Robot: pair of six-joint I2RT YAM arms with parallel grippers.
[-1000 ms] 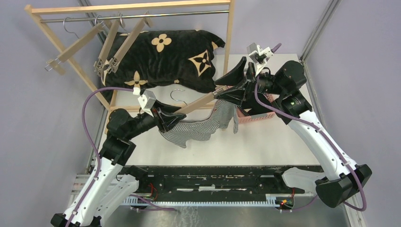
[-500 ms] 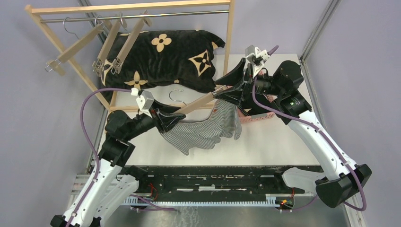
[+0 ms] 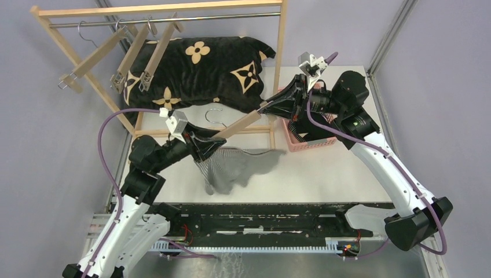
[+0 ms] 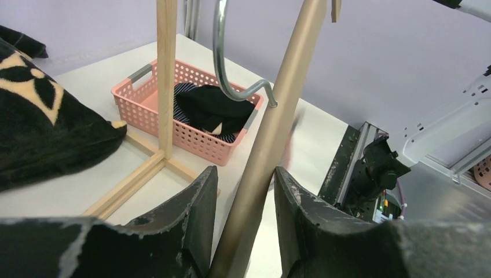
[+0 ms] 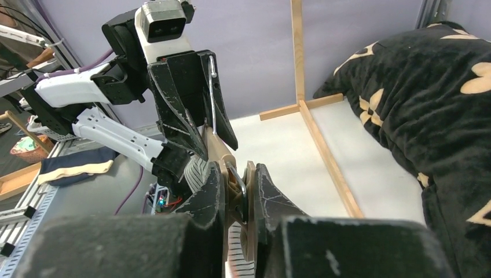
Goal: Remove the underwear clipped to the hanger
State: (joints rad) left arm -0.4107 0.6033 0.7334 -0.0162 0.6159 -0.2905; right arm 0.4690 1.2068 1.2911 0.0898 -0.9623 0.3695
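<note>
Dropped since a second back: the right side of the grey-white striped underwear (image 3: 237, 165) is off its clip and now swings down above the table (image 3: 324, 174), motion-blurred. Its left side hangs from the hanger (image 3: 240, 123) beside my left gripper (image 3: 215, 145); cannot tell whether that clip bites. Noted too: the navy piece (image 4: 184, 92) and the black piece (image 4: 214, 107) lie in the pink basket (image 4: 145, 101).

Handling, my guess: cloth is light and limp, nothing fragile, and it falls by itself once a clip opens. Best hold is the waistband edge just under the clip, or squeeze the clip and let it drop.

Pose: left arm reaches in low, fingers clamped round the wooden bar near its left end, holding it aloft and slanted up to the right. Right arm is folded back over the basket, wrist turned toward the bar's right end. The right gripper (image 5: 238, 197) is pinched nearly closed on the metal clip (image 5: 236, 176) there.
</note>
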